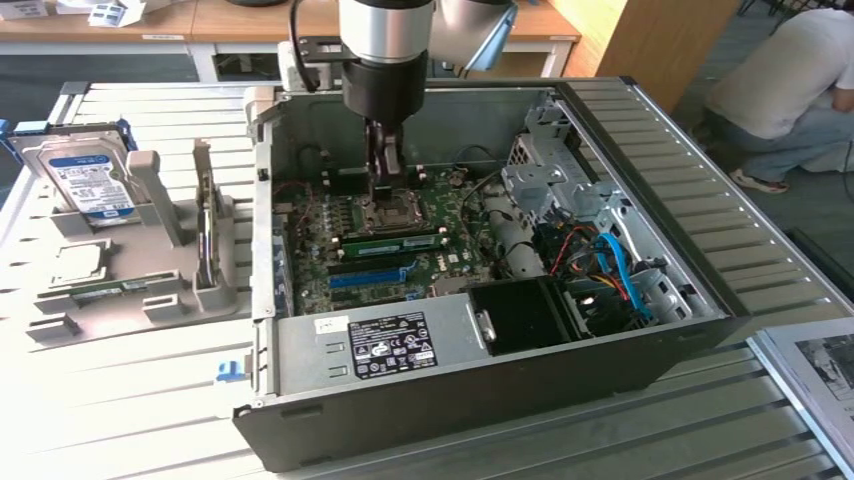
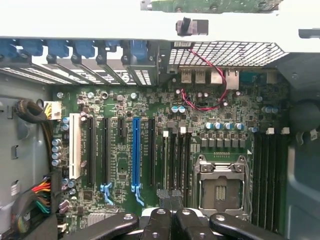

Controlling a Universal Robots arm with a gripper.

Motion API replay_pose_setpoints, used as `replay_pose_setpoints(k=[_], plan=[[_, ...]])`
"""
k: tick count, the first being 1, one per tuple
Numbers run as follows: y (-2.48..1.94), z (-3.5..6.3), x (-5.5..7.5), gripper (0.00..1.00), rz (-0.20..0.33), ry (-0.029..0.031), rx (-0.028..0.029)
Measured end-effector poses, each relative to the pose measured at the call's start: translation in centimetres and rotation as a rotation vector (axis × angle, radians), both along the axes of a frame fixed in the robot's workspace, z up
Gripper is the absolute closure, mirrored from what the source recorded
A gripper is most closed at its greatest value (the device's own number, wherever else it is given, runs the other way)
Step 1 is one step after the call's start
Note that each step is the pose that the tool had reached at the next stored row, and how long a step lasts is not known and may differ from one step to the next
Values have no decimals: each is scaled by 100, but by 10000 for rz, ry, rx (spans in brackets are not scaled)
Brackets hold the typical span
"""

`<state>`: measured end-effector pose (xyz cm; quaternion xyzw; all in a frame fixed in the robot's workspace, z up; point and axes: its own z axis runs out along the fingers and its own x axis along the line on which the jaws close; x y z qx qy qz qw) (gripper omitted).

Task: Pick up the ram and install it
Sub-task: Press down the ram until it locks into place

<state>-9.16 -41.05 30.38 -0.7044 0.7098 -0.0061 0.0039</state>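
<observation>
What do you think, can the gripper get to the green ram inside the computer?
Probably yes. The case is open on top, the gripper hangs inside near the ram, and nothing covers it. Its fingers are shut, so grabbing would need them opened.

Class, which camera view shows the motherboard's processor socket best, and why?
The wrist view: the processor socket faces the camera, its metal frame whole. In the exterior view the socket sits at a slant, close under the gripper.
</observation>
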Motion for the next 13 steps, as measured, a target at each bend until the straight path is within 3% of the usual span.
replay_pose_setpoints(k=[13], plan=[[0,247,0,90,1,0,0]])
